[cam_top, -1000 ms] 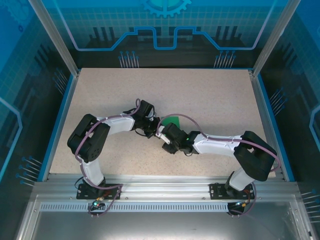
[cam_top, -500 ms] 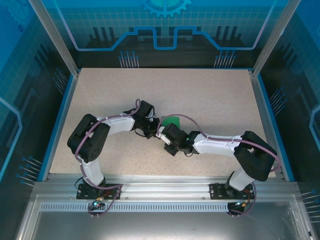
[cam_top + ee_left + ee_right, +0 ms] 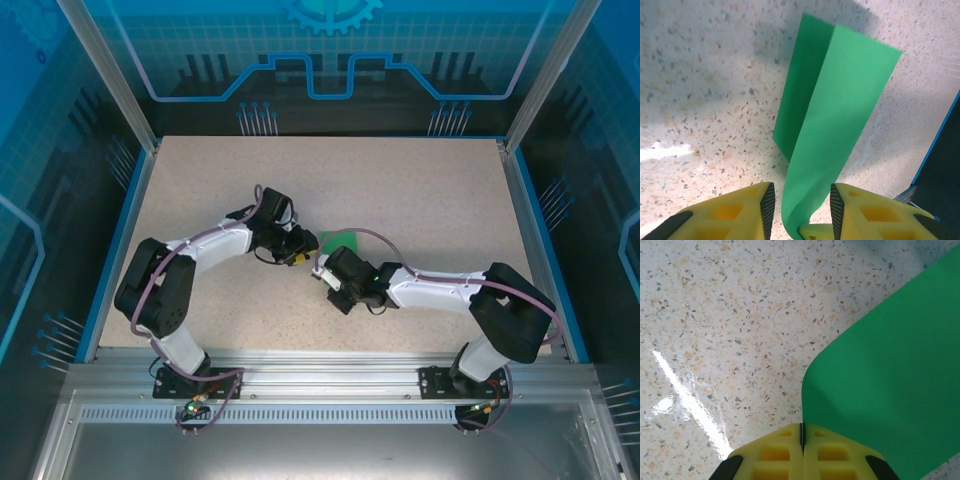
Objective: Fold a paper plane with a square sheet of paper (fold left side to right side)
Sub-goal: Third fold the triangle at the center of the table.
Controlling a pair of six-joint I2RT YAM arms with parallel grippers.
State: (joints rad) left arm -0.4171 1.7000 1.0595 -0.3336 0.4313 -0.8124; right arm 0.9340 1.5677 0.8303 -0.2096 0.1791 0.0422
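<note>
The square sheet of paper (image 3: 346,242) is bright green, lifted and curled near the middle of the table, between the two grippers. In the left wrist view the paper (image 3: 840,110) rises as a bent strip that passes between the yellow fingers (image 3: 740,212) of my left gripper (image 3: 802,210). The jaws stand apart and the pads do not press the sheet. My right gripper (image 3: 802,432) is shut, pinching the near edge of the paper (image 3: 890,380). From above, the left gripper (image 3: 299,254) and the right gripper (image 3: 323,270) sit close together at the sheet's left side.
The speckled beige table (image 3: 420,190) is bounded by blue rails (image 3: 118,240) and an aluminium frame (image 3: 320,375) at the near edge. Purple cables loop over both arms near the paper.
My left gripper has opened off the paper, and the left arm's elbow swung out to the left. The right gripper stays where it was on the sheet.
</note>
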